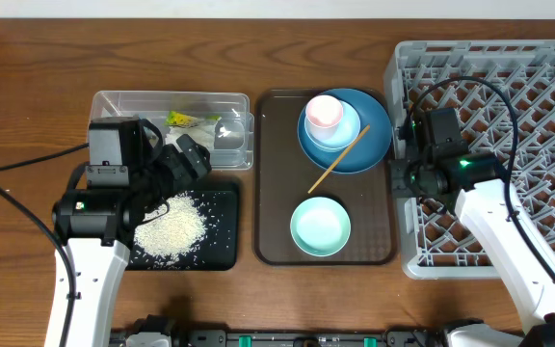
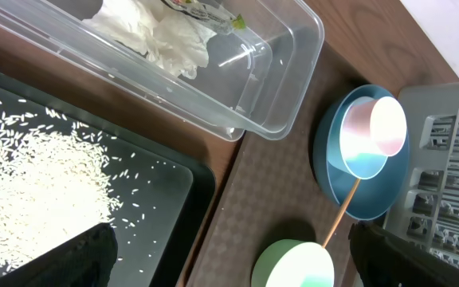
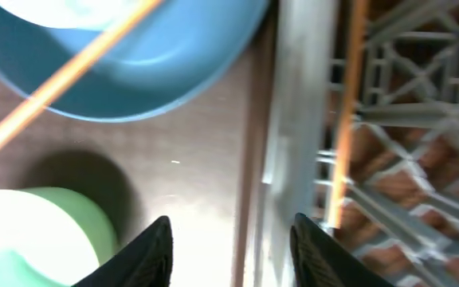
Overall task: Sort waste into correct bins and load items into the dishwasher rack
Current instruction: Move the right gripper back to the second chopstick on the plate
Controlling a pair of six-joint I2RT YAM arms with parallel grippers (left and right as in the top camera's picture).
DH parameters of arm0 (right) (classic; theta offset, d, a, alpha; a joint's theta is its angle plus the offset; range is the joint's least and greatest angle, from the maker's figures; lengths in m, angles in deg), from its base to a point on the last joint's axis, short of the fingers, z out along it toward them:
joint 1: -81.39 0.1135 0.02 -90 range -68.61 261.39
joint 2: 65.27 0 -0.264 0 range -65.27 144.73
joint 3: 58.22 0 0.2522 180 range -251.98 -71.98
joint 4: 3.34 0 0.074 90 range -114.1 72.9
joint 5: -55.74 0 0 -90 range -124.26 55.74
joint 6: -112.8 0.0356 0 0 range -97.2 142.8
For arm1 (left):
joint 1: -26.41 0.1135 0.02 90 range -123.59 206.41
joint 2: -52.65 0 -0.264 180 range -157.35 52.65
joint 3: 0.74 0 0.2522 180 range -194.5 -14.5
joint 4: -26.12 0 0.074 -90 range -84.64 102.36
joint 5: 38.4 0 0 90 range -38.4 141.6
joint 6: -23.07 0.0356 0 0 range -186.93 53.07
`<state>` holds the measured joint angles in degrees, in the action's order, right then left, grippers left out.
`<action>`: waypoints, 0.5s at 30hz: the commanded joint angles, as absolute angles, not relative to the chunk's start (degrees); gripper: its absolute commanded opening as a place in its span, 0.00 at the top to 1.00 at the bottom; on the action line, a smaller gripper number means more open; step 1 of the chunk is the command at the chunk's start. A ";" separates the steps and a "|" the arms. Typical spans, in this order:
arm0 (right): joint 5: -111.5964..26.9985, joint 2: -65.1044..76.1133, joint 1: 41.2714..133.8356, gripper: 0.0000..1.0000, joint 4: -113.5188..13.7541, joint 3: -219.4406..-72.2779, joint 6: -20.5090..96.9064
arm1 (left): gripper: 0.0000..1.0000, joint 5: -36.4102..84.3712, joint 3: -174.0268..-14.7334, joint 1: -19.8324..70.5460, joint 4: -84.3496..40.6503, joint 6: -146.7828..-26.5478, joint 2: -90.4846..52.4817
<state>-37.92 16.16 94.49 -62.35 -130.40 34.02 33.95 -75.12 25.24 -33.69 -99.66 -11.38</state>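
The clear tub (image 1: 114,101) holds the white tissue (image 2: 166,36) and the snack wrapper (image 1: 186,120). Rice (image 1: 171,231) lies heaped on the black tray (image 1: 222,253). My left gripper (image 1: 189,162) hovers open over that tray's far edge, nothing between its fingers (image 2: 54,255). The blue plate (image 1: 369,145) carries the pale-blue bowl (image 1: 340,135) with the pink cup (image 1: 324,113) in it, and one chopstick (image 1: 338,159) leans across it. The mint bowl (image 1: 320,226) sits nearer. My right gripper (image 3: 233,255) stands open at the rack's left wall (image 1: 400,222). A second chopstick (image 3: 341,119) lies inside the rack.
The plate, bowls and cup all rest on a dark brown serving tray (image 1: 276,193) between the black tray and the rack. The grey rack fills the right side of the table. Cables trail from both arms.
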 commanded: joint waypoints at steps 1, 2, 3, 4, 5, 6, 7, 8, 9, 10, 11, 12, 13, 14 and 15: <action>-47.53 15.94 93.77 0.50 -61.04 -131.25 36.32 | 0.04 34.28 -75.58 25.52 -33.64 -98.85 -11.45; -50.46 15.96 93.77 0.43 -60.30 -131.25 36.45 | 0.04 34.28 -75.58 25.52 -33.64 -98.85 -11.45; -53.15 15.96 93.77 0.27 -59.71 -131.25 36.56 | 0.04 34.28 -75.58 25.52 -33.64 -98.85 -11.45; -56.36 15.96 93.77 0.05 -58.99 -131.25 36.56 | 0.04 34.28 -75.58 25.52 -33.64 -98.87 -11.45; -58.96 15.96 93.79 0.01 -58.18 -131.25 36.54 | 0.04 34.28 -75.58 25.52 -33.64 -98.87 -11.45; -61.78 15.96 93.84 0.01 -57.35 -131.23 36.54 | 0.04 34.28 -75.58 25.52 -33.64 -98.85 -11.45; -63.93 15.96 93.84 0.01 -56.71 -131.23 36.54 | 0.04 34.28 -75.60 25.52 -33.64 -98.85 -11.45; -66.40 15.98 93.86 0.01 -55.71 -131.23 36.56 | 0.04 34.28 -75.60 25.52 -33.64 -98.85 -11.45; -67.66 16.03 93.99 0.01 -55.05 -131.23 36.54 | 0.04 34.28 -75.58 25.52 -33.64 -98.85 -11.45; -68.78 16.12 94.43 0.01 -54.20 -131.23 36.56 | 0.04 34.28 -75.60 25.52 -33.64 -98.87 -11.45; -69.19 16.18 95.17 0.04 -53.37 -131.23 36.78 | 0.04 34.28 -75.58 25.52 -33.64 -98.85 -11.45; -69.02 16.27 95.89 0.11 -52.54 -131.23 37.28 | 0.04 34.28 -75.58 25.52 -33.64 -98.85 -11.45; -68.56 16.33 96.83 0.24 -51.36 -131.23 38.18 | 0.04 34.28 -75.60 25.52 -33.64 -98.85 -11.45; -67.82 16.40 97.49 0.52 -50.51 -131.23 39.40 | 0.04 34.28 -75.60 25.52 -33.64 -98.85 -11.45; -66.37 16.40 98.23 0.66 -49.61 -131.23 41.85 | 0.04 34.28 -75.58 25.52 -33.64 -98.85 -11.45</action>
